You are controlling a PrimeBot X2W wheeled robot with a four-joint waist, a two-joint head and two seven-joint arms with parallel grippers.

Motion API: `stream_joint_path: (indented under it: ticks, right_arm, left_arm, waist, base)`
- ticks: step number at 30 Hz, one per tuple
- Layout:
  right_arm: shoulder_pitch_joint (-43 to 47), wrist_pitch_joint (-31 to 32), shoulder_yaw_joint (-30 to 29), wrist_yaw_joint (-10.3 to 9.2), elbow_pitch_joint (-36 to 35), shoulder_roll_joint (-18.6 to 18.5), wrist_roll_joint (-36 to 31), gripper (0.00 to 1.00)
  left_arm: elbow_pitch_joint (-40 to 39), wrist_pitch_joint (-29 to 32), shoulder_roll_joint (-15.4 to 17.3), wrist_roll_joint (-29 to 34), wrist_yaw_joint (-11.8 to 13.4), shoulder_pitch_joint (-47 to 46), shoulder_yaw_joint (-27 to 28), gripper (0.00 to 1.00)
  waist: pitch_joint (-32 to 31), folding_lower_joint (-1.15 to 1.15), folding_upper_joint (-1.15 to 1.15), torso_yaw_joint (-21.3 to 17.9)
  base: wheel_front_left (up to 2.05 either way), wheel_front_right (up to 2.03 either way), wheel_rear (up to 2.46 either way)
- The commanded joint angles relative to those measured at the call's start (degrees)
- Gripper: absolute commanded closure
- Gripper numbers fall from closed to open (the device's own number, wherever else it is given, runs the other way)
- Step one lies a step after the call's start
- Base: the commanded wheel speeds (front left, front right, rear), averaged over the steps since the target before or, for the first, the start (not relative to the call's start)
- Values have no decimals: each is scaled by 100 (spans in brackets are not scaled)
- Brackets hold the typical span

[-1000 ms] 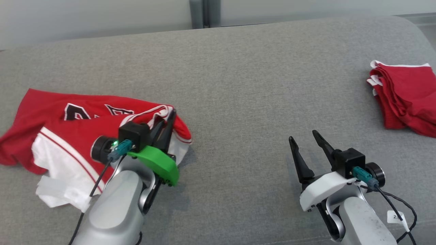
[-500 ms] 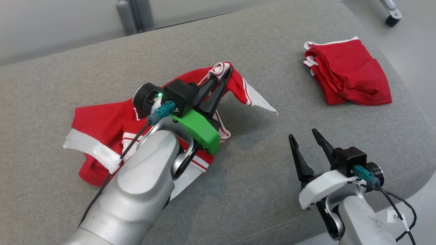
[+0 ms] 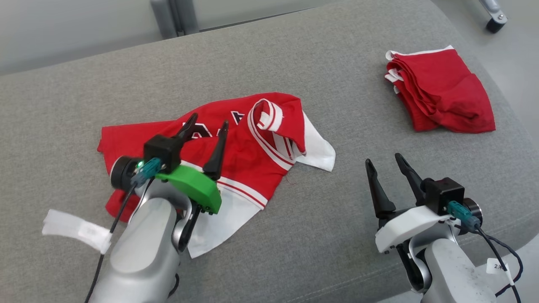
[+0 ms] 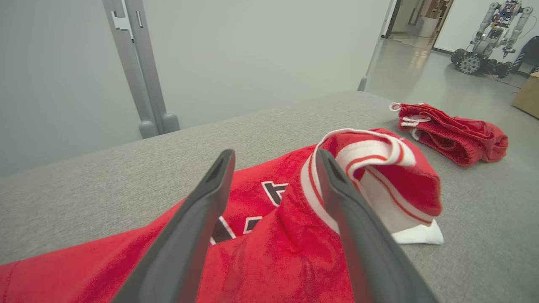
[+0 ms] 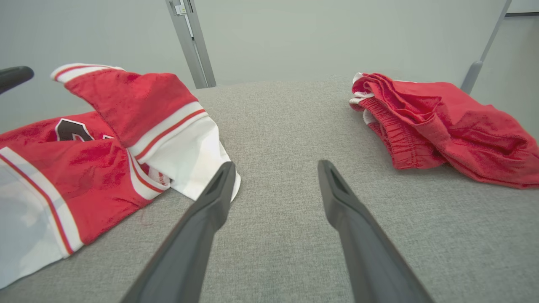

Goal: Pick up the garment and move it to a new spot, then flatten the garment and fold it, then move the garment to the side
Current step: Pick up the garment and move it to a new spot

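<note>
Left gripper (image 3: 208, 126) hovers with its fingers spread apart and nothing between them, over the red-and-white garment (image 3: 252, 164). The garment lies crumpled on the grey upholstered surface (image 3: 294, 63), toward nine o'clock of the head view's centre, with a striped edge folded over at the gripper's two o'clock. Right gripper (image 3: 383, 162), at four o'clock, is likewise spread and empty above bare fabric. A folded red pile (image 3: 442, 97) sits at two o'clock, well apart from the garment.
</note>
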Motion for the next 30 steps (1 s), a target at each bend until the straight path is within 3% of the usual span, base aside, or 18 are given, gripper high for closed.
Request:
stream_joint_path:
  ticks: [1, 14, 26, 30]
  right_arm:
    - [71, -1, -10, -10, -40, -5, -32, 0]
    - [326, 0, -104, -10, -130, -8, -106, 0]
    - [622, -1, -24, -10, -51, -8, -23, 0]
    - [693, -1, -31, -10, -41, -8, -14, 0]
  left_arm:
    - [-83, 4, 34, -11, 53, 243, 244, 0]
    - [-1118, 4, 47, 825, 105, 1906, 1753, 0]
    - [-1914, 4, -133, 1203, 48, 3106, 2723, 0]
    - [-2032, 4, -162, 1248, 18, 3360, 2799, 0]
  waist:
    - [-160, 0, 0, 243]
    - [-559, 0, 0, 805]
    - [-966, 0, 0, 776]
    - [-1004, 0, 0, 753]
  base:
    - [0, 0, 0]
    - [0, 0, 0]
    - [0, 0, 0]
    - [0, 0, 0]
